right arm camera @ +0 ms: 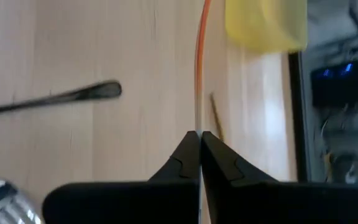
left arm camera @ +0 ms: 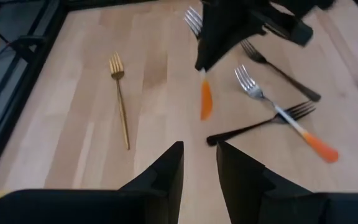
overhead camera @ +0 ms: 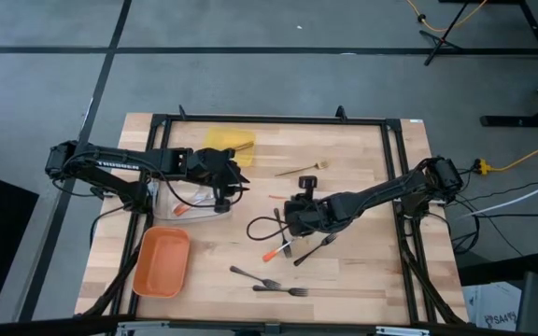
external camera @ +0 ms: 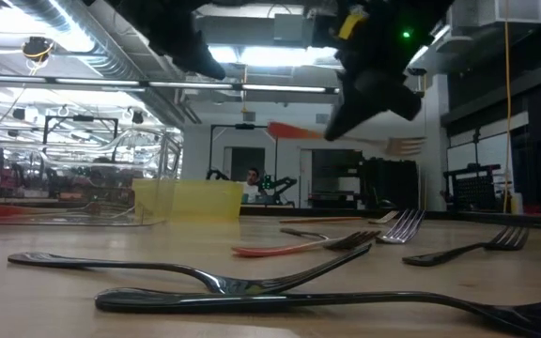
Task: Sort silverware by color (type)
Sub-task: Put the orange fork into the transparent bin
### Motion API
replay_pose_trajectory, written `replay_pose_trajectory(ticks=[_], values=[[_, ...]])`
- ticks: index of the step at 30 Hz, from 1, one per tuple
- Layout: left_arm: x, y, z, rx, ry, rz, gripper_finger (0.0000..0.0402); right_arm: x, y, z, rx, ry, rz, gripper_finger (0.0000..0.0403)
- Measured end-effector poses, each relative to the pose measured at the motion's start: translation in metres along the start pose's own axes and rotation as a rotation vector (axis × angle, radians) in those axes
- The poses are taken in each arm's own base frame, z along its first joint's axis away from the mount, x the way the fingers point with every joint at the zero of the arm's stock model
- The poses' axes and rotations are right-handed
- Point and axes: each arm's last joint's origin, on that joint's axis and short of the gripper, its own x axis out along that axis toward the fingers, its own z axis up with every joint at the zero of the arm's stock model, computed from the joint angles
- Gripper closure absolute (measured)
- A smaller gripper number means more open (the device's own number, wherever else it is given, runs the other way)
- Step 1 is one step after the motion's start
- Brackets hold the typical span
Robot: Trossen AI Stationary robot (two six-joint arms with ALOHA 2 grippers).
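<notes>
My right gripper (overhead camera: pixel 294 207) hovers over mid-table, shut on a silver fork whose orange handle tip (left arm camera: pixel 206 101) sticks out past its fingers. My left gripper (left arm camera: pixel 199 152) is open and holds nothing; it hangs by the clear tray (overhead camera: pixel 183 198), where another orange-tipped utensil (overhead camera: pixel 180 213) lies. Flat on the table are a gold fork (overhead camera: pixel 302 169), a silver fork with an orange tip (overhead camera: pixel 274 252) and several dark forks (overhead camera: pixel 283 290). My right gripper pinches the silver fork between its two fingers on the thin shaft (right arm camera: pixel 197 124), between the orange handle (external camera: pixel 294 131) and the tines (external camera: pixel 407 145). The fingers come down from above, across the fork. The fork is lifted clear of the table and lies about level.
A yellow tray (overhead camera: pixel 229 140) sits at the far side and an orange tray (overhead camera: pixel 162 261) at the near left. A black frame (overhead camera: pixel 395 187) runs around the tabletop. Bare wood shows along the near right. A person (external camera: pixel 252 183) stands in the room beyond.
</notes>
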Motion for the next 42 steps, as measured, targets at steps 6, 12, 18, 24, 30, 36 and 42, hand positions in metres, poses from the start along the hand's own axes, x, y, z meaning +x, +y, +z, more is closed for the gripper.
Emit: replay_pose_trajectory(ticks=[6, 12, 18, 24, 30, 36, 42], values=[[0.0, 0.0, 0.0, -0.107, -0.001, 0.0, 0.0311, -0.001, -0.001, 0.013, -0.104, -0.114, -0.016, 0.0402], [0.0, 0.0, 0.0, -0.236, -0.001, 0.0, 0.0311, -0.002, -0.002, 0.023, -0.208, -0.201, -0.047, 0.0402], [0.0, 0.0, 0.001, -0.425, -0.013, -0.002, 0.0311, -0.004, -0.003, 0.031, -0.29, -0.263, -0.078, 0.0403], [0.0, -0.003, 0.003, -0.452, -0.021, -0.022, 0.0311, -0.006, -0.005, 0.036, -0.326, -0.31, -0.101, 0.0403], [-0.001, -0.014, 0.005, -0.291, -0.042, -0.059, 0.0311, -0.002, -0.011, 0.038, -0.279, -0.332, -0.075, 0.0403], [-0.002, -0.026, 0.007, -0.143, -0.051, -0.084, 0.0311, 0.008, -0.021, 0.039, -0.121, -0.381, 0.12, 0.0402], [-0.003, -0.032, 0.007, -0.097, -0.054, -0.099, 0.0311, 0.015, -0.03, 0.041, 0.042, -0.431, 0.277, 0.0402]])
